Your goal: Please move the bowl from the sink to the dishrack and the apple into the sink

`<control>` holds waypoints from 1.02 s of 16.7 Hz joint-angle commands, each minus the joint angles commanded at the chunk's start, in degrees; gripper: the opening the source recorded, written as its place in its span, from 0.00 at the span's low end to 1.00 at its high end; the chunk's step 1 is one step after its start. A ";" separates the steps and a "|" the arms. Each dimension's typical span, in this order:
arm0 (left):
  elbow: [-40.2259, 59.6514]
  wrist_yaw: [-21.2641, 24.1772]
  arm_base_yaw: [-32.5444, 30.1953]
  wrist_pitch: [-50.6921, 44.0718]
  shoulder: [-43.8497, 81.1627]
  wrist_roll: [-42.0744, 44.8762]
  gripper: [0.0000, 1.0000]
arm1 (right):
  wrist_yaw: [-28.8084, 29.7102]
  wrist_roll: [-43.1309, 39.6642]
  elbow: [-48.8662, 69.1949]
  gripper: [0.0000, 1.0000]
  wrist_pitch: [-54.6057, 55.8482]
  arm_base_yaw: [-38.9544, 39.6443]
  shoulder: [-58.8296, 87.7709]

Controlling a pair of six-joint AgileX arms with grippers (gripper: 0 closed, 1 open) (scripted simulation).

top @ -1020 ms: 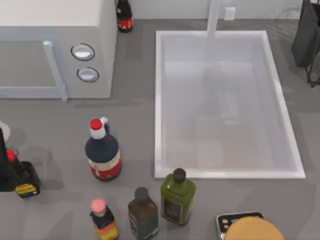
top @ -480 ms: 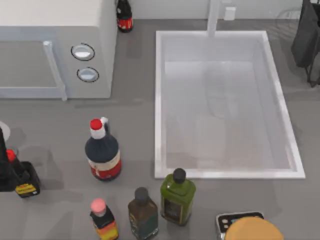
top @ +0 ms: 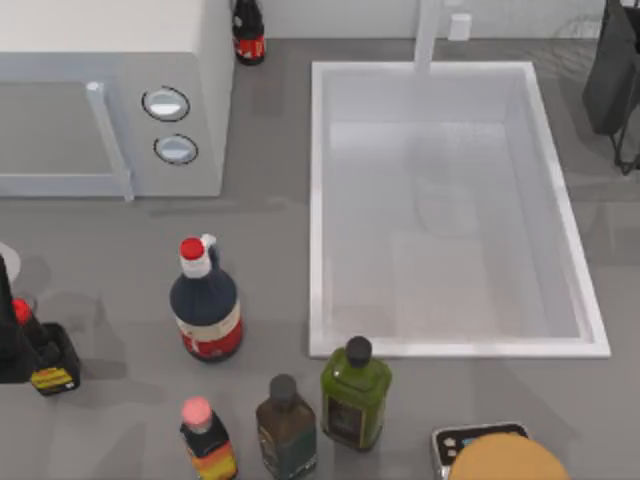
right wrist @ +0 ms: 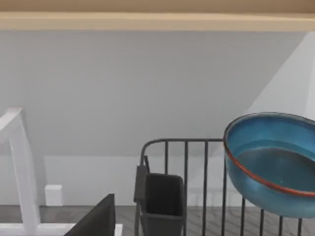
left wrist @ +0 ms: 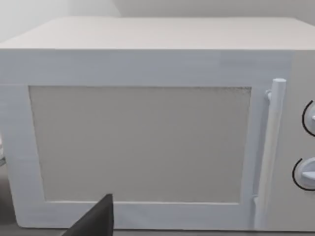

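Note:
The white sink (top: 318, 200) lies right of the table's middle, its basin bare. The blue bowl (right wrist: 275, 157), with a reddish rim, hangs tilted in front of the upright wires of the dark dishrack (right wrist: 187, 157). I cannot tell whether it rests there or is held. A dark part of my right gripper (right wrist: 93, 221) shows at the near edge, apart from the bowl. The dishrack (top: 610, 70) also stands at the table's far right corner. My left gripper (left wrist: 93, 221) faces the microwave door, parked at the table's left edge. The apple is out of view.
A white microwave (top: 110, 110) fills the back left. Several bottles (top: 205, 310) stand in front of the sink and along the front edge, one more (top: 248, 35) at the back. A tan round thing (top: 505, 460) sits on a scale at the front. The faucet post (top: 428, 35) rises behind the sink.
Only the faint shadow on the sink floor has shifted. The bottles, microwave and sink stand as before.

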 joint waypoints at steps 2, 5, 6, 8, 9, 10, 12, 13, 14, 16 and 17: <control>0.00 0.00 0.00 0.00 0.00 0.00 1.00 | 1.65 -0.09 -5.79 1.00 -4.90 1.85 -10.82; 0.00 0.00 0.00 0.00 0.00 0.00 1.00 | 3.94 -0.22 -13.71 1.00 -11.61 4.40 -25.53; 0.00 0.00 0.00 0.00 0.00 0.00 1.00 | 4.61 -0.26 -16.03 1.00 -13.57 5.14 -29.72; 0.00 0.00 0.00 0.00 0.00 0.00 1.00 | 5.75 -0.32 -19.98 1.00 -16.88 6.39 -36.61; 0.00 0.00 0.00 0.00 0.00 0.00 1.00 | 6.19 -0.34 -21.54 1.00 -18.19 6.88 -39.19; 0.00 0.00 0.00 0.00 0.00 0.00 1.00 | 6.54 -0.36 -22.78 1.00 -19.23 7.27 -41.14; 0.00 0.00 0.00 0.00 0.00 0.00 1.00 | 6.93 -0.38 -24.13 1.00 -20.36 7.69 -43.22; 0.00 0.00 0.00 0.00 0.00 0.00 1.00 | 6.96 -0.38 -24.22 1.00 -20.44 7.72 -43.36; 0.00 0.00 0.00 0.00 0.00 0.00 1.00 | 6.96 -0.38 -24.22 1.00 -20.44 7.72 -43.36; 0.00 0.00 0.00 0.00 0.00 0.00 1.00 | 6.96 -0.38 -24.22 1.00 -20.44 7.72 -43.36; 0.00 0.00 0.00 0.00 0.00 0.00 1.00 | 6.96 -0.38 -24.22 1.00 -20.44 7.72 -43.36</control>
